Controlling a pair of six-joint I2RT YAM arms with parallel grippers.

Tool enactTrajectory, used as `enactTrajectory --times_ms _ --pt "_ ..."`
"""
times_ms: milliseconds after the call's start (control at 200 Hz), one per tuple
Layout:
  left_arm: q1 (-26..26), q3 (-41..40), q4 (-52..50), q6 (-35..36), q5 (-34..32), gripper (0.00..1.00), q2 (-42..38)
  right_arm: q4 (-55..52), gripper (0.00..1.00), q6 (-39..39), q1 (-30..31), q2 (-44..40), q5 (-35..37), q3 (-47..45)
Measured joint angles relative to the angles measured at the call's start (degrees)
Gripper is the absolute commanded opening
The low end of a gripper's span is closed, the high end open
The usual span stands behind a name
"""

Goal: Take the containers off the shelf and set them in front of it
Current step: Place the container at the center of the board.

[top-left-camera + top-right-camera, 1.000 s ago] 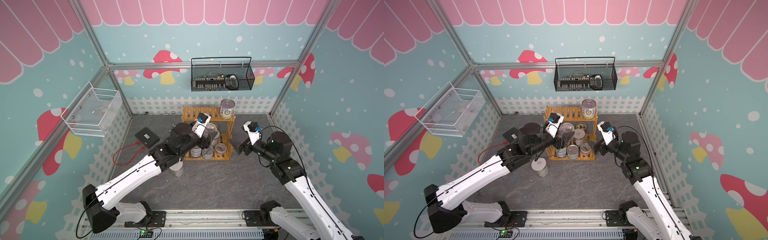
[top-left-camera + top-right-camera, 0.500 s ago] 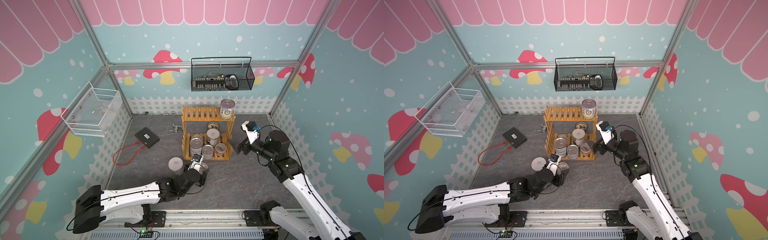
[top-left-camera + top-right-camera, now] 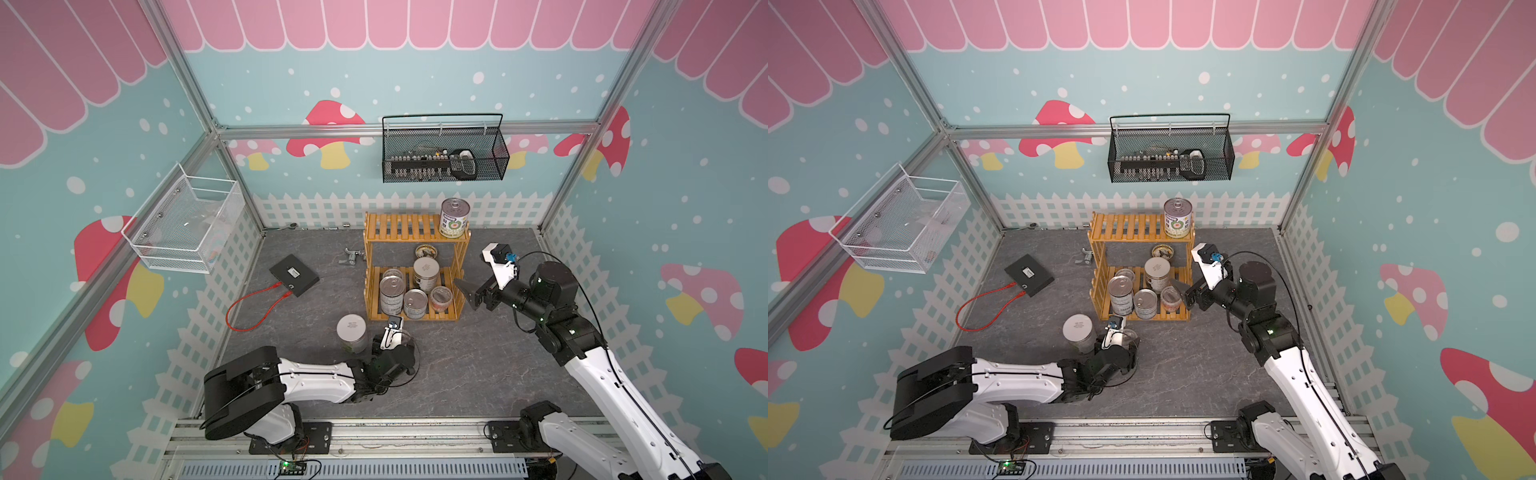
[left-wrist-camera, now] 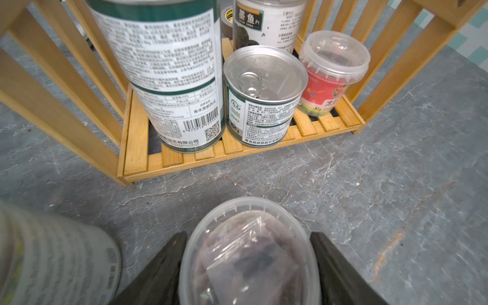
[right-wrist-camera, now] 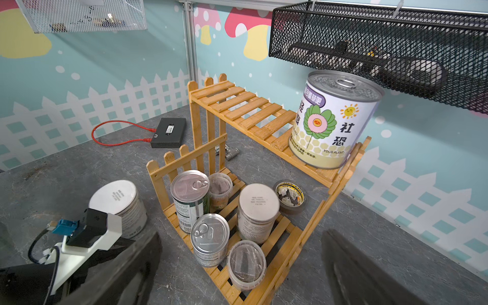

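In the left wrist view, the clear jar (image 4: 249, 253) in my left gripper (image 4: 248, 234) runs off the frame edge. The white-lidded jar (image 4: 52, 258) beside it is just a blur, and the tall tin (image 4: 169, 66) loses its lid. I can't make out what lies in the black wire basket (image 3: 444, 176).

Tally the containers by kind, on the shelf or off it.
Pull-tab tins: 3
White-lidded jars: 2
Clear plastic jars: 3
Total: 8
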Motion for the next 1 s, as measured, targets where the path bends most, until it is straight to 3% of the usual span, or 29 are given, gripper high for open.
enactTrajectory --times_ms 475,776,1001 --pt "2.3 0.9 6.2 1.9 -4.3 0.69 5.5 0.4 0.99 -0.4 0.0 -0.4 0.0 -0.7" --pt "2.4 0.9 6.7 2.6 -4.5 0.85 5.9 0.9 0.99 -0.5 0.0 -0.4 0.0 -0.9" --pt "2.4 0.8 6.3 2.6 -4.6 0.89 3.8 1.1 0.99 -0.6 0.0 -0.4 0.0 -0.9"
